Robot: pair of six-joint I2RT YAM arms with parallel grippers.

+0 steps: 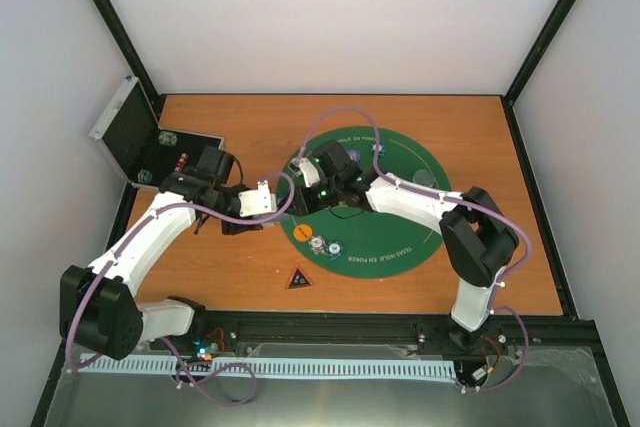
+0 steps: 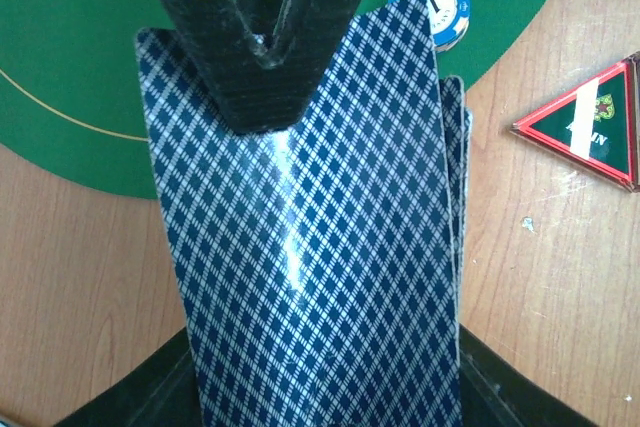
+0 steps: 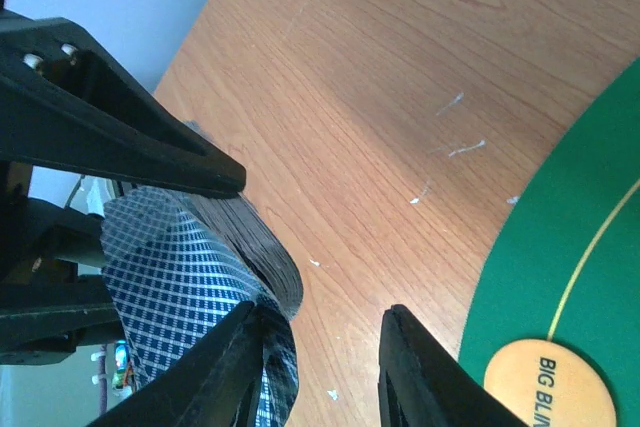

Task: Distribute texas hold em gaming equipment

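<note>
L hand [image 2: 262,87] clenched on cards [image 2: 320,277] — long axis toward green mat [image 2: 70,67], R hand [image 3: 322,319] released

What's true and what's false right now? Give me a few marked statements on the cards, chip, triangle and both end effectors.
1. The left end effector is shut on cards. True.
2. The triangle lies on the mat. False: it lies on the bare table, beside the mat.
3. The cards show their faces to the left wrist camera. False: their patterned backs show.
4. A blue-and-white chip lies on the mat. True.
5. The right end effector is shut. False: its fingers stand apart, with the table visible between them.
</note>
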